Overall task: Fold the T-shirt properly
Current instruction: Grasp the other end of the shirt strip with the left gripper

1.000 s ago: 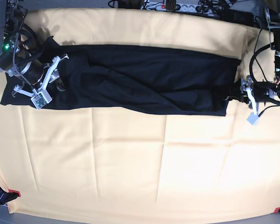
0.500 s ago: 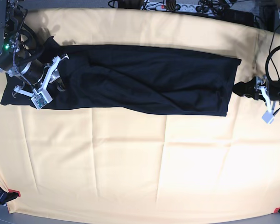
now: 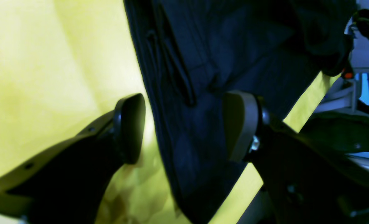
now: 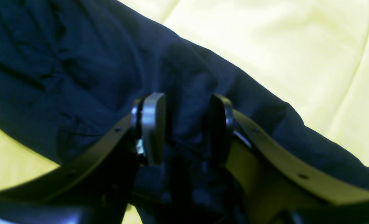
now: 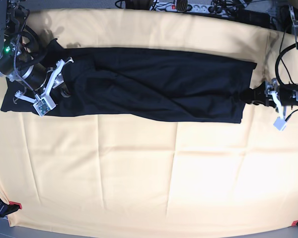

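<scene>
Leftward in the base view, the left gripper (image 5: 246, 96) has come back to the black T-shirt (image 5: 154, 79)'s end, fingers spread; the right gripper (image 4: 187, 129)'s parted fingers hover over the shirt, which lies in a long strip on the cream cloth (image 5: 139, 173).

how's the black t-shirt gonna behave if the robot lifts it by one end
The T-shirt would probably hang floppy, since its surface shows soft creases and wavy folds. Lifted at one end, its loosely overlapping layers might slide apart. It seems unlikely to roll, as it lies flat in a long strip.
</scene>
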